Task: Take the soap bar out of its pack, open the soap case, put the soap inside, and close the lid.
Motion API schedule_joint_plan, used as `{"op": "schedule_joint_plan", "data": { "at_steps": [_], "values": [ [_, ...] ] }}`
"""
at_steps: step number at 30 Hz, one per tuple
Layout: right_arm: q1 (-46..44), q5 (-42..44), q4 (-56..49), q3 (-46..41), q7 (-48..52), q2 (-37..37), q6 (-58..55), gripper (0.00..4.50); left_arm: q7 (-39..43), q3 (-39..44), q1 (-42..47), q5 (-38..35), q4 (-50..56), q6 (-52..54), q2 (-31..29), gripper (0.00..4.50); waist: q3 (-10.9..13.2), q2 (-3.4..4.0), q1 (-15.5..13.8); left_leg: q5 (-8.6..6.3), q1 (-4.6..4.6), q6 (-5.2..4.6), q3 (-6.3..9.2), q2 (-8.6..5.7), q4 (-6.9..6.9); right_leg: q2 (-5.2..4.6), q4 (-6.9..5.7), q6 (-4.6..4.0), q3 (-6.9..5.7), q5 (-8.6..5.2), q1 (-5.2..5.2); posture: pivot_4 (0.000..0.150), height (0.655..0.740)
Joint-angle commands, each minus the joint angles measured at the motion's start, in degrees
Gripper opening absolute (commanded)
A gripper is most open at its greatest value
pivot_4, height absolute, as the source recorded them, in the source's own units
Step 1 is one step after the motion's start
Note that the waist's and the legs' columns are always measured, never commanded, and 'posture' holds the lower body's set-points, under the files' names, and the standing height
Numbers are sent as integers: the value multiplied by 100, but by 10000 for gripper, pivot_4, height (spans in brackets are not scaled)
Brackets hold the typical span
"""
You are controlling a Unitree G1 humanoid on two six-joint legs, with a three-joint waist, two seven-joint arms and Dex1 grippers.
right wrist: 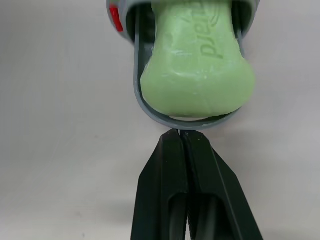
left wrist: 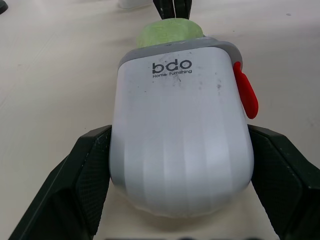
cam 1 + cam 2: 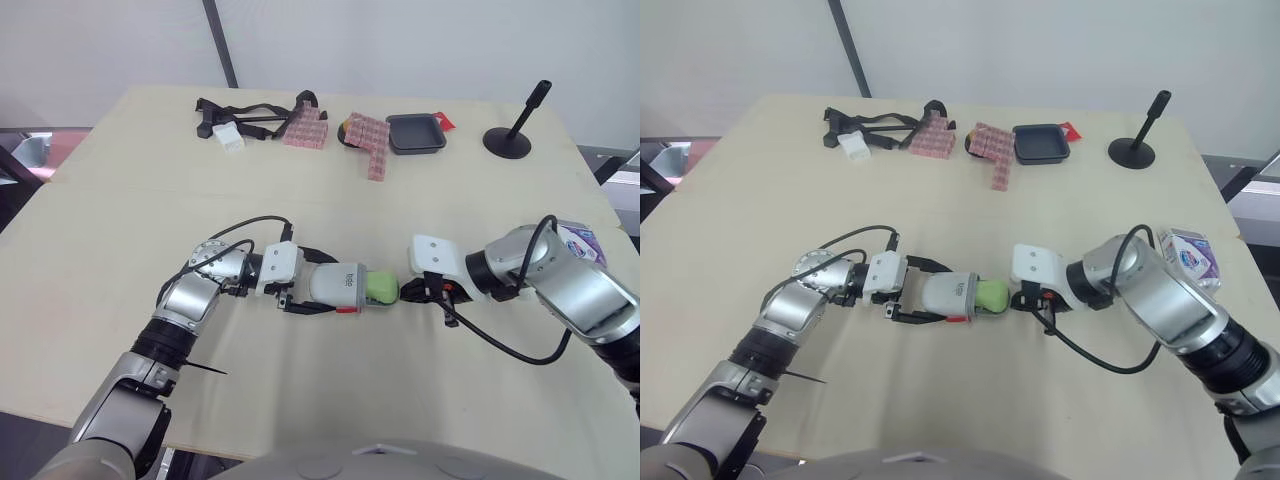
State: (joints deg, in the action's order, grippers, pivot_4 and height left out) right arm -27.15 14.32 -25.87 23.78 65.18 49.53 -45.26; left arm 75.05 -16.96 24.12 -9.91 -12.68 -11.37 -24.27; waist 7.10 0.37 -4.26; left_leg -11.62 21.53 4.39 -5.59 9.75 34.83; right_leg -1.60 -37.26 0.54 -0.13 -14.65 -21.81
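Two grippers: meeting at the middle of the pale wooden table (image 3: 120, 230), facing each other across the case.
Left gripper (image 2: 180, 134): black fingers spread wide, clamped on both sides of the white plastic soap case (image 3: 338, 285), which has a grey rim and a red latch (image 2: 246, 90).
Soap: green oval soap bar (image 3: 381, 287) sits in the case, one end poking out toward 3 o'clock.
Right gripper (image 1: 181, 137): fingers pressed together, holding nothing, tips at the grey rim by the bar's exposed end.
Pack: purple-and-white printed pack (image 3: 1192, 252) at the table's 3 o'clock edge, well apart from the case.
Background: black square tray (image 3: 415, 133) at 12 o'clock, black stand (image 3: 510, 140) toward 1 o'clock.
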Motion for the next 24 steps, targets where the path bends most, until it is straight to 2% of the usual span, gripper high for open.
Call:
{"op": "schedule_joint_plan", "data": {
  "at_steps": [1,16,22,24],
  "values": [
    [-194,36,-127,7,-23,-107,-53,183,-25,47,86,-34,67,-107,-35,34657,0,0,-5,0,-1,0,0,0,0,0,0,0,0,0,0,1500,7400],
    [-513,-215,203,396,-105,-564,81,183,-71,12,72,-33,126,-99,26,34657,0,0,-8,0,0,0,0,0,1,0,-1,0,-1,0,0,1500,7400],
    [-255,-225,249,132,-174,-399,294,183,-75,60,63,-90,150,-62,30,34657,0,0,-15,0,1,1,0,0,1,0,0,0,-1,0,0,1500,7400],
    [56,-130,323,-205,-248,-299,476,183,-75,85,92,-68,96,-118,16,34657,0,0,-25,0,2,1,0,-1,1,0,1,0,-1,0,0,1500,7400]
  ]
}}
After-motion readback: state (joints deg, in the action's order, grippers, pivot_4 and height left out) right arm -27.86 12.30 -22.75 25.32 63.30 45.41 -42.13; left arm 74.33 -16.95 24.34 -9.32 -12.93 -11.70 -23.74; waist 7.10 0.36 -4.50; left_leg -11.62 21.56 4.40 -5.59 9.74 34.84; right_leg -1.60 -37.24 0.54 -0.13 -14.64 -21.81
